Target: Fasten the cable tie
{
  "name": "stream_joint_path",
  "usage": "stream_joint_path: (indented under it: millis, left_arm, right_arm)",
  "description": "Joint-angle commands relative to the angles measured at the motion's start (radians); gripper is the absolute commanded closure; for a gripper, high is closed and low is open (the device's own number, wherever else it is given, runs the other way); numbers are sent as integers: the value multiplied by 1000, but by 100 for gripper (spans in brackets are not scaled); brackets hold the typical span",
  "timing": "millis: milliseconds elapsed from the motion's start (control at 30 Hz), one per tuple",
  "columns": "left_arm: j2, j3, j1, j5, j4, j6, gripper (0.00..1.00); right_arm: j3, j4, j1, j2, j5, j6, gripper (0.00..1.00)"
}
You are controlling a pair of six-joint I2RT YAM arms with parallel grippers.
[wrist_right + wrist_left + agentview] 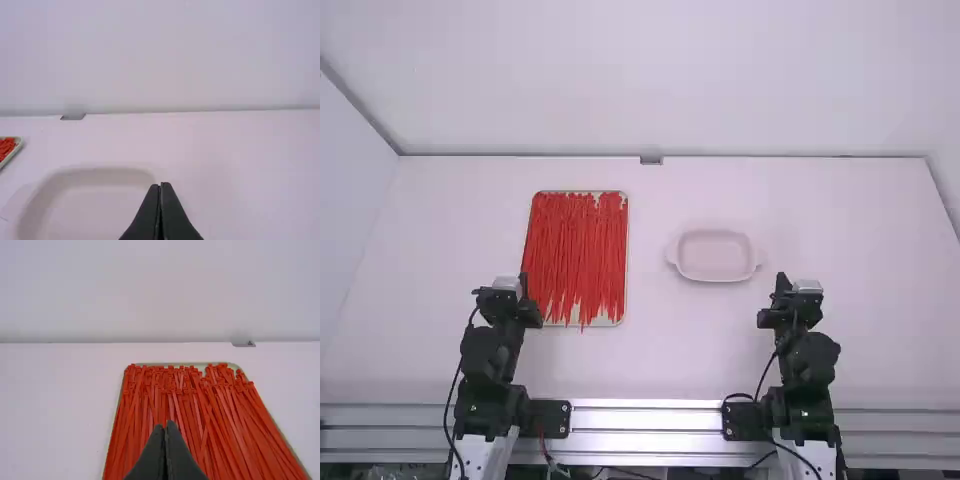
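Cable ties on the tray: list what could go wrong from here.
1. The red cable ties lie packed and overlapping on the tray, so the left gripper, shut now, may lift several at once or snag neighbours.
2. Tie tips overhang the tray's near edge; dragging one could spill others onto the table.
3. The white dish sits just ahead of the shut right gripper; it might clip the rim.

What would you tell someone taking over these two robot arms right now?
Left gripper: shut, empty, at the near end of the pale flat tray heaped with red plastic cable ties.
Right gripper: shut, empty, short of the empty white two-handled dish.
Done: nothing; no tie is picked up.
Left: take one tie, thread its tail through its head, pull tight.
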State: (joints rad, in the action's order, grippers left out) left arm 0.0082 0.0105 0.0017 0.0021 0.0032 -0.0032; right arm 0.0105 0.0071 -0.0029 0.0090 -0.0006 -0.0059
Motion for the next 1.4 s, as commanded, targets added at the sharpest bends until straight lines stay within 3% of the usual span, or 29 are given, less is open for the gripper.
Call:
stream_joint_path:
  millis: [0, 333, 600, 1067, 1367]
  left_arm:
    - [0, 0, 0, 0, 0, 0, 100]
    - [33, 31, 1, 9, -11, -4, 96]
    - [134, 104, 4, 53, -34, -14, 87]
    - [442, 318, 6, 112, -156, -69, 64]
    - [680, 525, -56, 82, -291, -116, 45]
  right_arm:
    - [0, 0, 0, 0, -2, 3, 100]
    - [20, 5, 1, 34, -5, 6, 96]
    - [81, 13, 3, 148, -28, 11, 87]
    - [237, -6, 20, 452, -87, 28, 64]
    - [364, -24, 96, 631, -25, 49, 45]
